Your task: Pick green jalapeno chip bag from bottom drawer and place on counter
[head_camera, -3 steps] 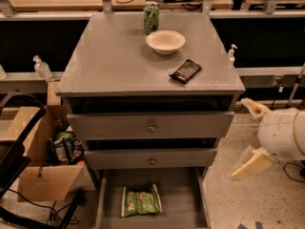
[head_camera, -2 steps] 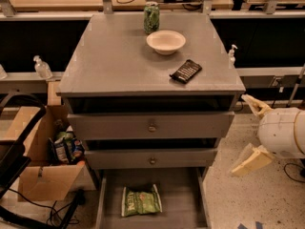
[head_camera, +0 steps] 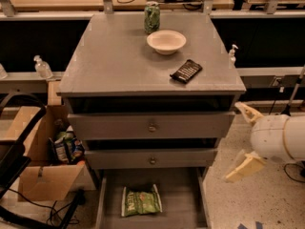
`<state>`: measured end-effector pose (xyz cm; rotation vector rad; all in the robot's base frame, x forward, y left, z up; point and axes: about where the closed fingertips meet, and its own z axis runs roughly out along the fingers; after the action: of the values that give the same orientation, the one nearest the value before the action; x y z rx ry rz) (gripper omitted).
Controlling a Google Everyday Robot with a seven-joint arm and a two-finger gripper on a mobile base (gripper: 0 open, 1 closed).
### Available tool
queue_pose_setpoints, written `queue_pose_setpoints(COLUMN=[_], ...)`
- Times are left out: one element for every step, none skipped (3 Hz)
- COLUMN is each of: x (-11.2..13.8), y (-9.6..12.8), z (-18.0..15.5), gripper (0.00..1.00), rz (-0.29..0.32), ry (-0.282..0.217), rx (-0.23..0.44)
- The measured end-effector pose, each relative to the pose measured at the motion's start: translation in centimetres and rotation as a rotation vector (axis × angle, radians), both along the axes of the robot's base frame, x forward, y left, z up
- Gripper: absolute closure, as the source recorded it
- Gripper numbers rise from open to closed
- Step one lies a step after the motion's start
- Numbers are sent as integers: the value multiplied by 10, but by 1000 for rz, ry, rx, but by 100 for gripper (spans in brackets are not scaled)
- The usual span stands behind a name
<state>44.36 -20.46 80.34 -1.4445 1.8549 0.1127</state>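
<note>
The green jalapeno chip bag (head_camera: pixel 140 201) lies flat on the floor of the open bottom drawer (head_camera: pixel 181 199), left of the middle. The grey counter (head_camera: pixel 114 56) tops the cabinet above it. My gripper (head_camera: pixel 244 140) is at the right of the cabinet, level with the drawer fronts, well above and to the right of the bag. Its two pale fingers (head_camera: pixel 245 166) are spread wide apart and hold nothing.
On the counter stand a green patterned can (head_camera: pixel 152 17), a white bowl (head_camera: pixel 166 41) and a flat black packet (head_camera: pixel 186 71). Two shut drawer fronts with knobs (head_camera: pixel 152 127) sit above the open drawer. A cardboard box (head_camera: pixel 45 168) with items stands left on the floor.
The gripper has shifted slightly down and to the left. The bag and the counter items have not moved.
</note>
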Motion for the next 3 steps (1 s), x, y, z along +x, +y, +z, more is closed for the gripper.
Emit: queue_pose_setpoints(x=[-7,8,23], y=[6,11,17], z=[-62,-149,-201], gripper=[0,0,0], rz=[-16,-24,-3], ry=[29,-51,-100], rx=[54,136,196])
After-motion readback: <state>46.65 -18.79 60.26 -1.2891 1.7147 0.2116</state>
